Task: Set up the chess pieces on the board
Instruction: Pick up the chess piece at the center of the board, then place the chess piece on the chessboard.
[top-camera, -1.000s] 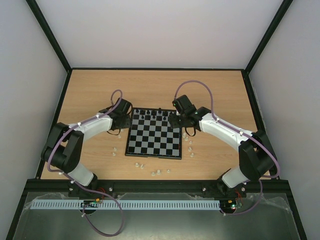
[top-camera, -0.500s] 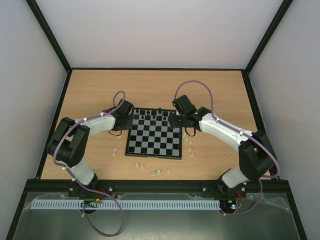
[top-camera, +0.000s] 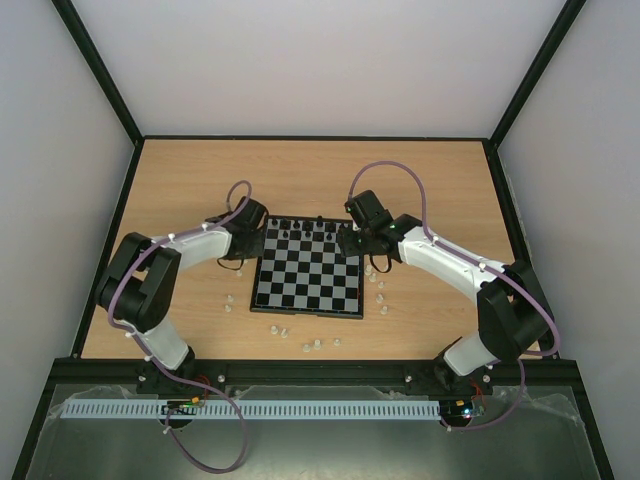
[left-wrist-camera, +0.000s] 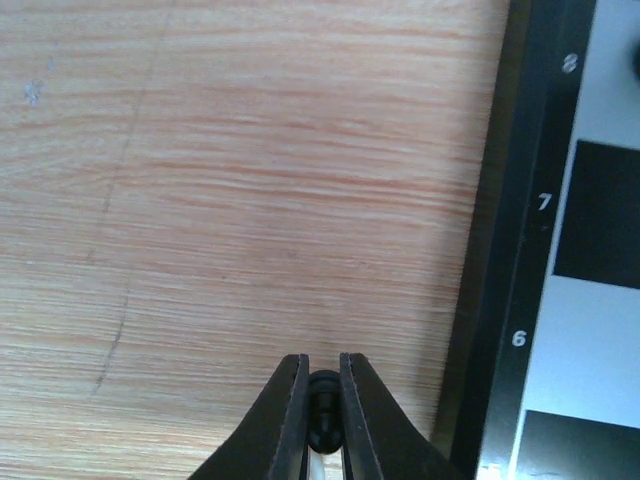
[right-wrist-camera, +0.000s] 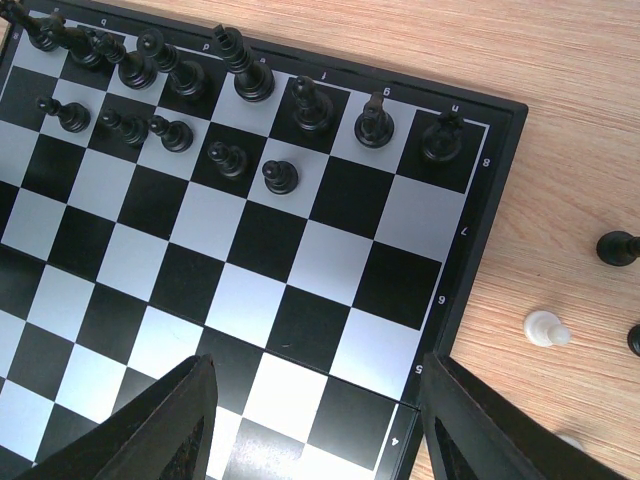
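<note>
Fingers (left-wrist-camera: 292, 415) of the left gripper (left-wrist-camera: 323, 372) are pinched together on a small black chess piece (left-wrist-camera: 322, 398), which sits upright between the pads. The held piece is over bare wooden table (left-wrist-camera: 250, 200), just beside the chessboard (left-wrist-camera: 610, 330) frame near the rank mark 6. I cannot tell whether the piece touches the wood.

Right gripper (right-wrist-camera: 315, 400): fingers (right-wrist-camera: 165, 425) stand well apart with nothing between them, hovering over the near squares at the board's right edge.

On the board, the far row is filled with black back-rank pieces (right-wrist-camera: 310, 105). Five black pawns (right-wrist-camera: 228, 158) stand in the next row, toward the left. The two right squares of that row are bare.

Off the board on the right lie a white pawn (right-wrist-camera: 545, 328) and a black piece (right-wrist-camera: 618, 247), well apart. In the top view, more whitish pieces (top-camera: 316, 344) are scattered on the table near the board's front and sides.
</note>
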